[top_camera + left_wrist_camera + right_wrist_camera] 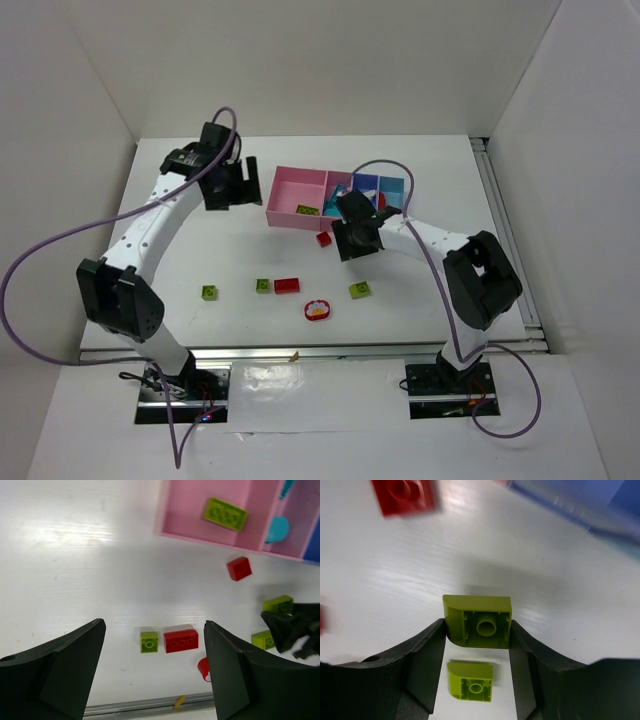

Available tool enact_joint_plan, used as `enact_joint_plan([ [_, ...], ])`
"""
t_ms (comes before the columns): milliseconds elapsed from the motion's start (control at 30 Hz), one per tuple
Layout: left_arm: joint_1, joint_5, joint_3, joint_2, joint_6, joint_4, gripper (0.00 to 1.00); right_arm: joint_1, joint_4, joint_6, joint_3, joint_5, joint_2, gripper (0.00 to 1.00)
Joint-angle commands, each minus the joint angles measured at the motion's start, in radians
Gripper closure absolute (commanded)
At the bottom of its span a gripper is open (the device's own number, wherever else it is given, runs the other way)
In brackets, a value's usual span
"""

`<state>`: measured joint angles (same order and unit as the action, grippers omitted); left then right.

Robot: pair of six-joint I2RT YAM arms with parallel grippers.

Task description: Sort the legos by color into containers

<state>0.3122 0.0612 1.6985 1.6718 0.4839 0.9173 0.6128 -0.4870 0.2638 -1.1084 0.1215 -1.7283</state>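
Black fingers point(420, 660) of the right gripper point(477, 627) fill the bottom of the right wrist view. They pinch a lime green brick point(477, 611) from both sides, with its hollow side facing the camera. It seems to be lifted off the white table point(560, 580). Lower down between the fingers, a second green brick point(470, 681) looks smaller and likely lies on the table below.

In the top view the right gripper hangs in the middle of the frame, just below the containers point(296, 222). A long green brick point(307, 210) lies in the wide pink bin, so the held one likely belongs there too. It is probably held too low to get over the wall.

The left gripper point(155, 626) has its jaws spread wide with nothing between them. It hangs at the upper left, beside the pink bin.

A red brick point(287, 285) and a round red-rimmed piece point(317, 310) wait at the lower middle.

The right gripper covers part of the bins from above, so what lies in the blue ones is hard to tell. The red shape at the upper left of the right wrist view is blurred and cut off.
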Motion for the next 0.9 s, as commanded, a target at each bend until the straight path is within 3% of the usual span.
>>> enact_joint_plan([
  [0, -0.06, 0.057, -0.116, -0.102, 0.074, 0.064, 0.1, 0.013, -0.007, -0.009, -0.157, 0.043, 0.072, 0.49],
  [267, -0.163, 0.109, -0.384, -0.208, 0.234, 0.153, 0.1, 0.013, 0.016, -0.038, -0.49, 0.053, -0.11, 0.49],
  [500, -0.254, 0.025, -0.607, -0.228, 0.308, 0.114, 0.05, 0.013, 0.048, -0.081, -0.772, 0.0, -0.368, 0.48],
  [533, -0.265, 0.025, -0.623, -0.228, 0.318, 0.114, 0.05, 0.013, 0.048, -0.081, -0.792, -0.011, -0.391, 0.46],
  [633, -0.304, -0.02, -0.68, -0.216, 0.318, 0.057, 0.05, 0.013, 0.039, -0.061, -0.896, -0.022, -0.462, 0.16],
  [700, -0.315, -0.02, -0.691, -0.204, 0.318, 0.045, 0.05, 0.022, 0.028, -0.061, -0.909, -0.022, -0.462, 0.05],
  [867, -0.328, -0.052, -0.741, -0.156, 0.295, -0.047, 0.09, 0.022, 0.047, -0.061, -0.761, 0.029, -0.306, 0.04],
])
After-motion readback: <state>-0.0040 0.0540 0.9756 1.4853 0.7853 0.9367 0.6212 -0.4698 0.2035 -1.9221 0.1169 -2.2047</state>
